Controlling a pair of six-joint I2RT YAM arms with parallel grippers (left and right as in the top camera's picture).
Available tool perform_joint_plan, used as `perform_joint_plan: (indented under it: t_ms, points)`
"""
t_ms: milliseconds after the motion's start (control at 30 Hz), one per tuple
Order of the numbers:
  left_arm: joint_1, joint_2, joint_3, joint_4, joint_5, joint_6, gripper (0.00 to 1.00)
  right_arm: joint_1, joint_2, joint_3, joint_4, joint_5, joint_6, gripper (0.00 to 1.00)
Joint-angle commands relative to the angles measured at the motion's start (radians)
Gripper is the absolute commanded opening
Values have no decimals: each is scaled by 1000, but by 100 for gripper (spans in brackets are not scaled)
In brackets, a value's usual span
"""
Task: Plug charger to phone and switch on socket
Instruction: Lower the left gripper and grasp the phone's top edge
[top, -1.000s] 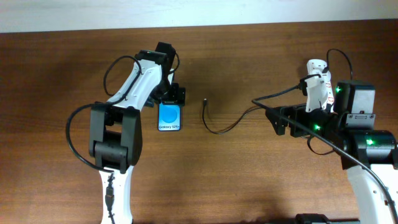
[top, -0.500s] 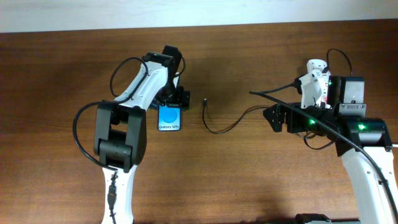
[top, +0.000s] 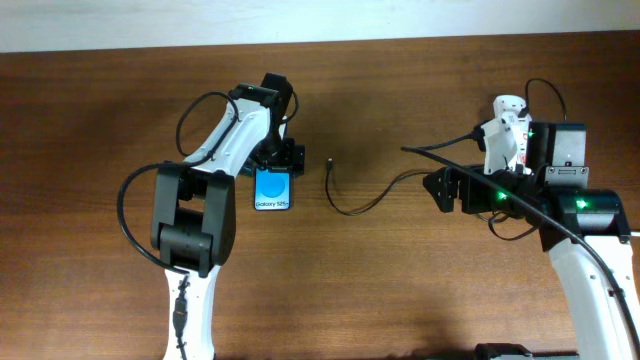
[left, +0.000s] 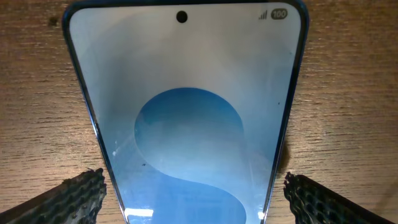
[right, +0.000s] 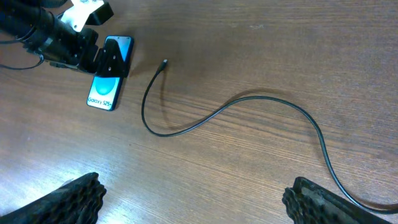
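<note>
Straddles the Galaxy S25 phone with the left gripper open. Hangs the right gripper wide open above the charger, toward the surface's right edge.

"Galaxy S25" on the phone; apparently "100" in its screen corner.

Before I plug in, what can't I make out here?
- Phone port: the left wrist frame edge cuts off the end by the fingers; overhead, the port is too small.
- Socket switch: overhead, the right arm hides part of the strip.
- Charger plug orientation: too small in overhead and right wrist.
</note>
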Motion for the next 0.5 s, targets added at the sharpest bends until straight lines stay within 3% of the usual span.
perform_joint_plan:
  t_ms: [0, 467]
  points:
    - [-3, 19, 14, 2, -14, -48, 99, 9, 2, 20, -1, -6, -3, 98]
    - [-3, 19, -17, 23, -17, -46, 99, 9, 2, 20, -9, -5, -4, 98]
